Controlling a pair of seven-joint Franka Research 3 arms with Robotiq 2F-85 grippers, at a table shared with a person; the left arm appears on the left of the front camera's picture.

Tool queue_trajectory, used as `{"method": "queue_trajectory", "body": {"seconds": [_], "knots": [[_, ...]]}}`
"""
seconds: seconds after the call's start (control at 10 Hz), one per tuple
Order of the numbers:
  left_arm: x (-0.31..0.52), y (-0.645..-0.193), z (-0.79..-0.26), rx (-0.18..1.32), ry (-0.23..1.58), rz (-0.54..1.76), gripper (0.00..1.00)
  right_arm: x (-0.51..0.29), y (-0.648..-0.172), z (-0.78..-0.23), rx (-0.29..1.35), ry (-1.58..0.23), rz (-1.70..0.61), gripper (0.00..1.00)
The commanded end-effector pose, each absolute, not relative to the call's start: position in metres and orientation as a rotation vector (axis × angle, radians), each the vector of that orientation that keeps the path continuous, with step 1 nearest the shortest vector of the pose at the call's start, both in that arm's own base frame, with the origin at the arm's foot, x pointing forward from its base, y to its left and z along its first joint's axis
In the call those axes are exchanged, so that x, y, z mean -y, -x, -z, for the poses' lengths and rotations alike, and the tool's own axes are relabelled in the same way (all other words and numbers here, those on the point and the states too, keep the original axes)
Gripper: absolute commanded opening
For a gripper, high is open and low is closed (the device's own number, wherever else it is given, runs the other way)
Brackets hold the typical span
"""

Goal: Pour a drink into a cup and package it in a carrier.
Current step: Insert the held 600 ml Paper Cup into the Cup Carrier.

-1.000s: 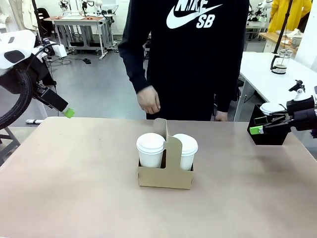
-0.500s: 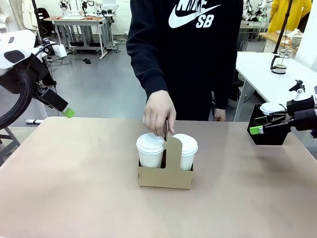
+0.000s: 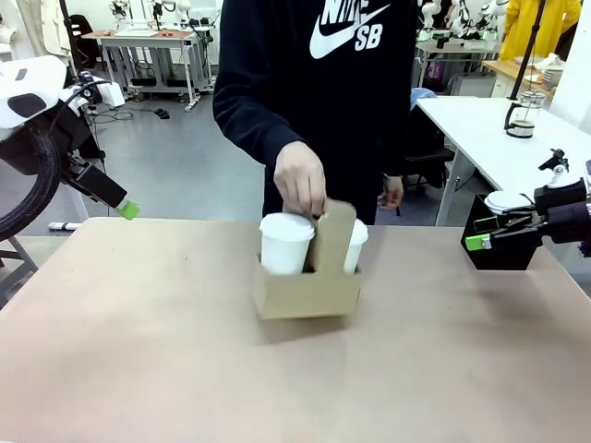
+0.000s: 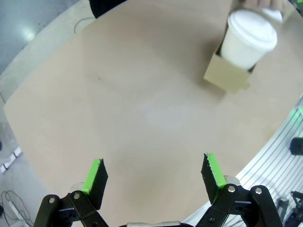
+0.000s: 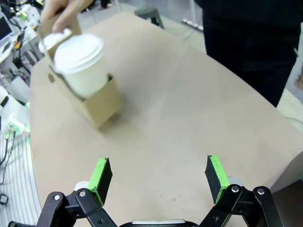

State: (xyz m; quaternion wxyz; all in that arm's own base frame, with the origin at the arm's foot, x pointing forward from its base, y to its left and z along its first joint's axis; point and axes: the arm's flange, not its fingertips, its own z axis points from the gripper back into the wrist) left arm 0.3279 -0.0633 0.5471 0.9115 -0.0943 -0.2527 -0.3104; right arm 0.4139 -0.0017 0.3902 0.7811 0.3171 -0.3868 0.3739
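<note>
A black box (image 3: 503, 245) sits at the table's (image 3: 138, 332) right edge, just beside the right gripper (image 3: 480, 242), with a white lidded cup (image 3: 506, 200) standing up out of it. On a white bench behind it stands a glass jar (image 3: 522, 115) with a dark handle; what it holds I cannot make out. The stretch of table between each arm and the middle is bare tan board, so nothing lies between either gripper and the carrier (image 3: 307, 286).

The carrier is at the middle of the table, toward the far side, tilted and seemingly lifted off the surface, with a shadow beneath it. Its long side runs left to right and its centre handle rises upward, leaning slightly. The person's hand (image 3: 300, 180) pinches the top of that handle. Two white lidded cups (image 3: 285, 242) stand upright in its slots, one either side of the handle.

The left gripper (image 4: 154, 172) hangs well off at the left with its fingers spread wide, holding nothing; the right gripper is likewise wide apart and empty
</note>
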Motion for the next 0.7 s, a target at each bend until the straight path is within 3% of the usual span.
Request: {"method": "queue_trajectory", "body": {"seconds": [0.0,0.6], "knots": [[0.0622,-0.3277,-0.5472,0.521,0.192,0.646,1.0,0.0031,-0.4145,-0.3914,0.852,-0.675,-0.815,1.0],[0.0622,-0.3277,-0.5472,0.521,0.192,0.646,1.0,0.0031,-0.4145,-0.3914,0.852,-0.675,-0.815,1.0]]}}
